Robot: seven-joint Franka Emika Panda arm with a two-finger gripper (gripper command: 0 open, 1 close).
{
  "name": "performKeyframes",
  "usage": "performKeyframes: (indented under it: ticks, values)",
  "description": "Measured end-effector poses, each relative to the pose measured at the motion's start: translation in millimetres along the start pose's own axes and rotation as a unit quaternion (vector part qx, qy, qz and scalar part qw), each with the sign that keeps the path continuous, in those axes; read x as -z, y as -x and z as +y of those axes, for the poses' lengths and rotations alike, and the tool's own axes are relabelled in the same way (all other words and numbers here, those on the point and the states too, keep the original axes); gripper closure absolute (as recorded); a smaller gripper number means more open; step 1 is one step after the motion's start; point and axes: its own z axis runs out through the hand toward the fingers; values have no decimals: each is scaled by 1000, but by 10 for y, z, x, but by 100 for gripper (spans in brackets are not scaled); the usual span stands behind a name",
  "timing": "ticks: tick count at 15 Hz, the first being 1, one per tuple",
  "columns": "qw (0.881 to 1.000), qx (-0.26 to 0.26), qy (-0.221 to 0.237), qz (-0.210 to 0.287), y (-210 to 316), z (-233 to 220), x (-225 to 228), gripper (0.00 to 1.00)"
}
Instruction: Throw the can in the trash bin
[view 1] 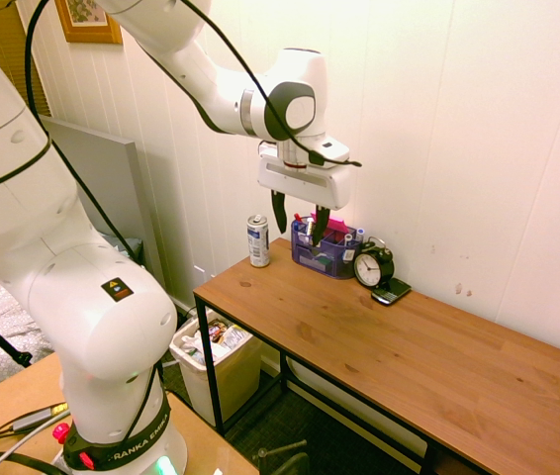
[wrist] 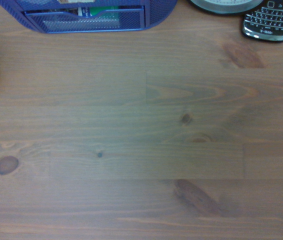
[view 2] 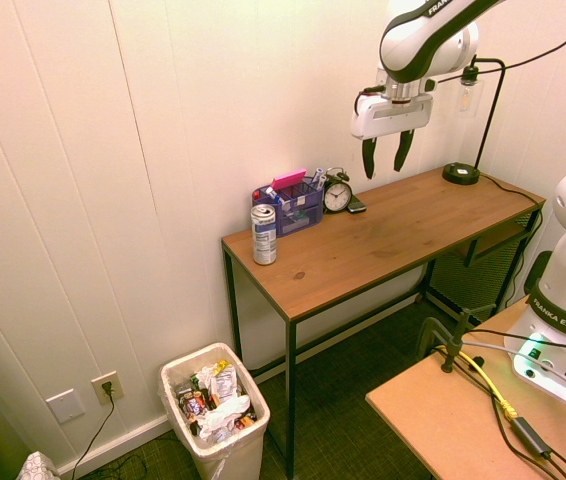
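Silver can (view 2: 264,235) stands upright by the tabletop's (view 2: 383,240) bin-side short edge; the released, empty tool (view 2: 388,158) hangs farther along, toward the lamp (view 2: 462,172).

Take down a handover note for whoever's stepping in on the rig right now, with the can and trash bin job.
Gripper: open and empty, above the desk.
Can: upright near the desk's end, beside the blue organizer.
Trash bin: on the floor by that same end, lined and already holding rubbish.
Done: nothing on the can itself; it is neither gripped nor binned.
Left: move over to the can, grasp it, lift it clear of the organizer, carry it past the desk end and drop it in the bin.
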Motion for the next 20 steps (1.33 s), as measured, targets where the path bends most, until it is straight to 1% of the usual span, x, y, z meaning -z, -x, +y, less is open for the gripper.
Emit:
performKeyframes:
  ticks: [2,4,8,10,13,15,17,20]
  values:
    - [1000,-1,-7,-3,-6,-13,-8,0]
    - [1000,5,-26,-11,107,-182,-35,0]
    - [998,42,-38,-25,631,-938,-210,0]
    - [998,50,-34,-27,839,-1310,-318,0]
    - [998,54,-20,-7,1105,-1926,-433,0]
    - [999,51,-5,5,1218,-2261,-512,0]
    - [999,44,8,11,1244,-2459,-564,0]
    - [999,26,22,15,1190,-2592,-646,0]
